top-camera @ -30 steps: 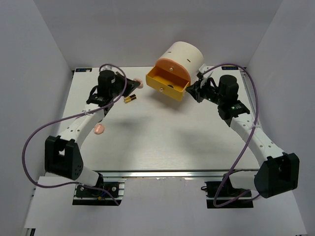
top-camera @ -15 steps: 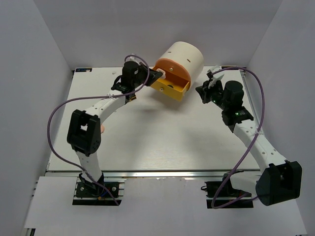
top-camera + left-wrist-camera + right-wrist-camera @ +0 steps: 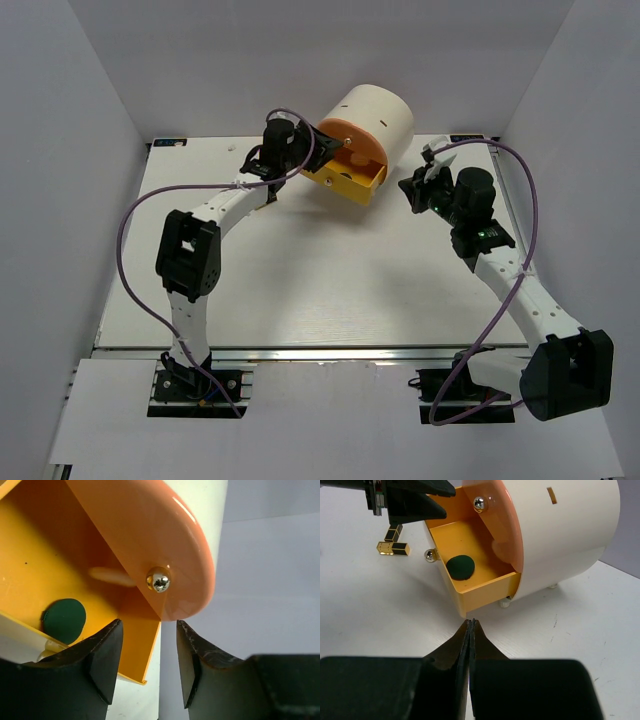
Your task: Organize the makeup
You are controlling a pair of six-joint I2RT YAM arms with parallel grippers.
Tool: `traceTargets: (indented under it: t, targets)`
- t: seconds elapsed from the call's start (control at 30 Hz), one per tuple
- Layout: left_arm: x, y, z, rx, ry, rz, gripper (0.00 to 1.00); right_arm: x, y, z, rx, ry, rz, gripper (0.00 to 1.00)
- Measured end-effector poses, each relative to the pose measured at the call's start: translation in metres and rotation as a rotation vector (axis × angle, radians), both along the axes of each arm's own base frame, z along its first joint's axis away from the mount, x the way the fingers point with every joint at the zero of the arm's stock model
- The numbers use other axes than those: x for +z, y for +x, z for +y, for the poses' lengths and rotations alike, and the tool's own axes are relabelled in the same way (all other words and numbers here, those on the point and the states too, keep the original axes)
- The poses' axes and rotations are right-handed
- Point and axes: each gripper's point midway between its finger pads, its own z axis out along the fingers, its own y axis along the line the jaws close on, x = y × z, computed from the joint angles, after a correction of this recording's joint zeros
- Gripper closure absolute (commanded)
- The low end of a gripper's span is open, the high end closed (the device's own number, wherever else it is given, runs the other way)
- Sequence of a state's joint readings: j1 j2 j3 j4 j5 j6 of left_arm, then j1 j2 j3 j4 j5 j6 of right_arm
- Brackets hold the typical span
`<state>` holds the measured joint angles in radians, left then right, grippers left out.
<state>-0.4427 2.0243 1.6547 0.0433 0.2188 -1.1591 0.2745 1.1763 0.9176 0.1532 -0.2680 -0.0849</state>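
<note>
While dark green disc (image 3: pixel 460 567) lies flat in yellow drawer (image 3: pixel 487 591) | left claw (image 3: pixel 148 630) apart | right claw (image 3: pixel 471 625) together

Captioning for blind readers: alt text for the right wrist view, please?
A yellow drawer stands open from a cream cylinder, with a dark green disc lying inside. The shut right gripper points toward it from the bottom edge; the open left gripper hovers at the drawer's far corner.

Cream cylinder (image 3: pixel 570 535); peach-orange drawer front (image 3: pixel 145 535) with a shiny silver knob (image 3: pixel 158 579); yellow drawer (image 3: pixel 485 591); dark green disc (image 3: pixel 460 566); black-and-gold lipstick tubes (image 3: pixel 393 548); white, faintly grained desk (image 3: pixel 330 270).
</note>
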Motion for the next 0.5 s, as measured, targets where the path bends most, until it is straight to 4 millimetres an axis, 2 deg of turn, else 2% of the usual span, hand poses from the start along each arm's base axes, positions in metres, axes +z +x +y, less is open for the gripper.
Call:
traceTargets:
  t: [0.03,0.13,0.17,0.2,0.23,0.27,0.3,0.4,0.5]
  targets:
    - [0.002,0.000,0.000,0.000,0.000,0.000,0.43,0.000,0.000,0.000,0.000,0.000,-0.001,1.00]
    - [0.011,0.002,0.000,-0.002,0.002,-0.017,0.54,0.001,-0.001,0.001,0.011,-0.001,-0.003,1.00]
    - [0.014,0.003,-0.001,-0.003,0.007,-0.026,0.65,0.001,-0.002,0.003,0.026,-0.004,-0.005,1.00]
    - [0.016,0.003,0.000,-0.004,0.014,-0.035,0.72,0.000,-0.004,0.005,0.044,-0.012,-0.010,1.00]
    - [0.019,0.004,0.001,-0.001,0.024,-0.043,0.79,0.000,-0.006,0.007,0.067,-0.019,-0.013,0.97]
    - [0.020,0.004,0.003,0.000,0.040,-0.051,0.92,-0.002,-0.010,0.011,0.106,-0.030,-0.015,0.94]
    - [0.021,0.003,0.005,0.003,0.053,-0.053,0.96,-0.004,-0.014,0.014,0.142,-0.041,-0.014,0.92]
    - [0.027,-0.004,0.018,0.011,0.092,-0.062,1.00,-0.011,-0.029,0.027,0.265,-0.066,-0.008,0.85]
    - [0.029,-0.025,0.053,0.047,0.131,-0.044,1.00,-0.016,-0.043,0.035,0.363,-0.079,-0.001,0.83]
